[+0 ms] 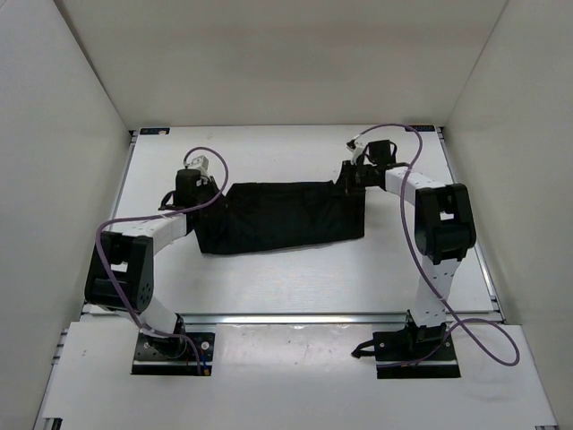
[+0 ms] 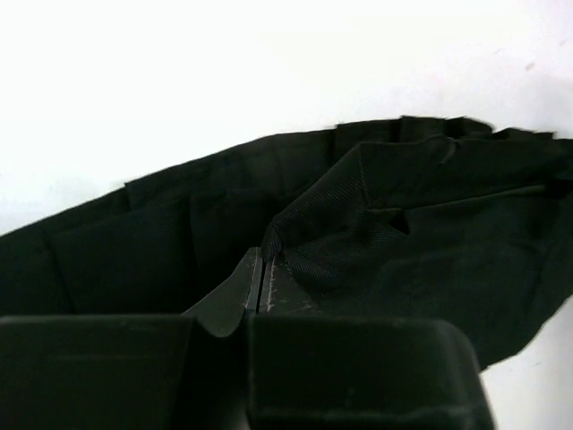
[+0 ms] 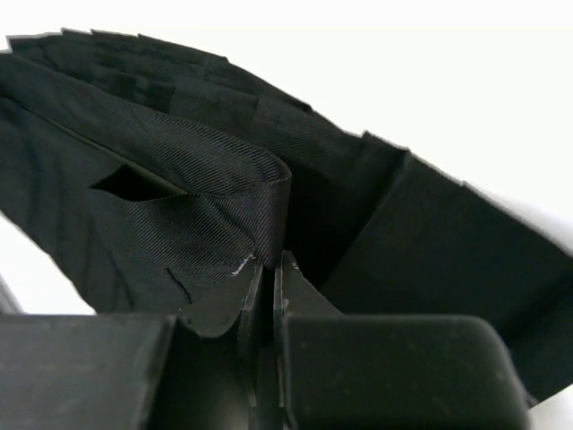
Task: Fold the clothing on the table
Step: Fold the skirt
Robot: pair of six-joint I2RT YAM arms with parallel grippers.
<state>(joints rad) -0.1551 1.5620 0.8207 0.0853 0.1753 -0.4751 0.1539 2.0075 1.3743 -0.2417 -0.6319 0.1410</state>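
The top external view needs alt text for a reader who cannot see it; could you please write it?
Seen from above, the black pleated clothing lies spread across the middle of the white table. The left gripper is shut on its far left corner and the right gripper on its far right corner.

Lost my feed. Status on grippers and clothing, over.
Left gripper shut on the clothing, left end. Right gripper shut on its right end. Clothing spread between them. No obstruction seen.
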